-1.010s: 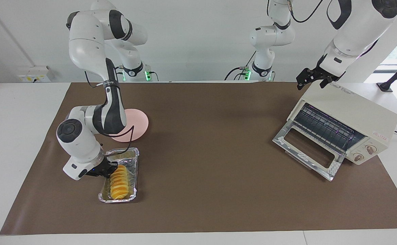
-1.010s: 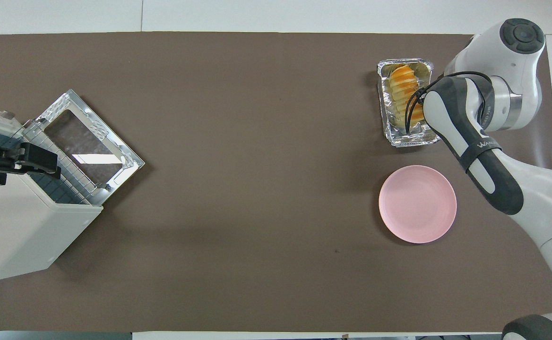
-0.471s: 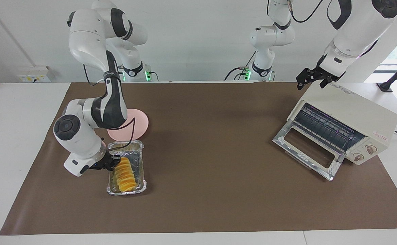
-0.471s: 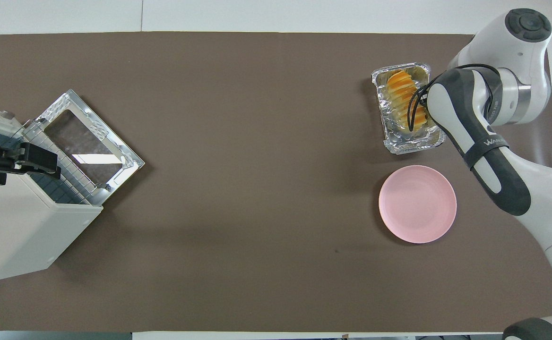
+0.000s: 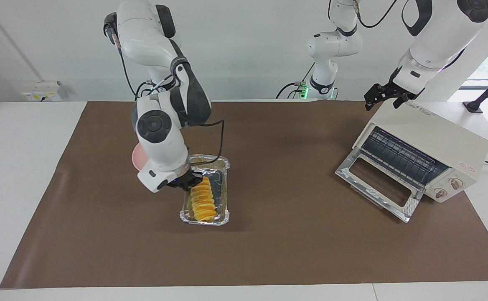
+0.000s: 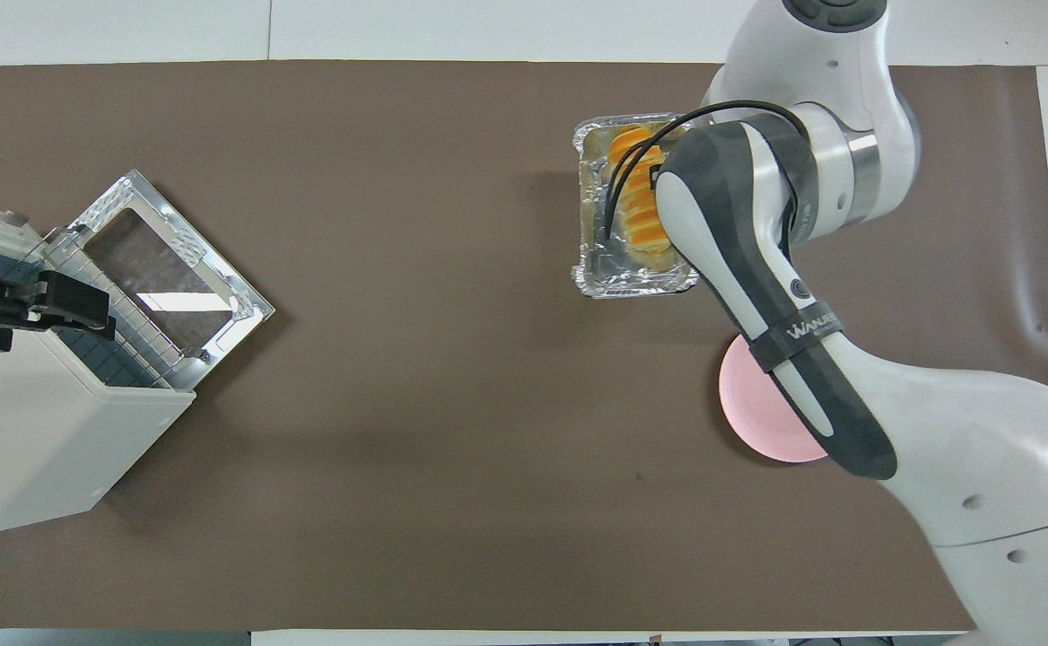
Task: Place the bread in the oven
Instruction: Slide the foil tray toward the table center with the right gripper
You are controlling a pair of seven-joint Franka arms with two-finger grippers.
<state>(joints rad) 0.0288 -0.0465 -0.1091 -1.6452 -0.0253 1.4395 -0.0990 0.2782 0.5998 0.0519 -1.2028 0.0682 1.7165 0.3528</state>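
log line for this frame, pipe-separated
right gripper on foil tray rim, bread inside | left gripper over oven | door open

"WANUS"-like lettering – strap on right arm (image 6: 793, 336) – partly legible.

From above, the right arm's grey forearm covers the right gripper (image 5: 187, 183) completely and hides one side of the bread (image 6: 639, 193) and of the foil tray (image 6: 589, 215), so only the facing view shows the gripper down at the tray, and even there I cannot tell how its fingers stand. The same arm covers a large part of the pink plate (image 6: 748, 408) in both views. The oven (image 5: 425, 146) is cut by the picture's edge in the overhead view, and the left gripper (image 5: 379, 95) over its top is plainly open.
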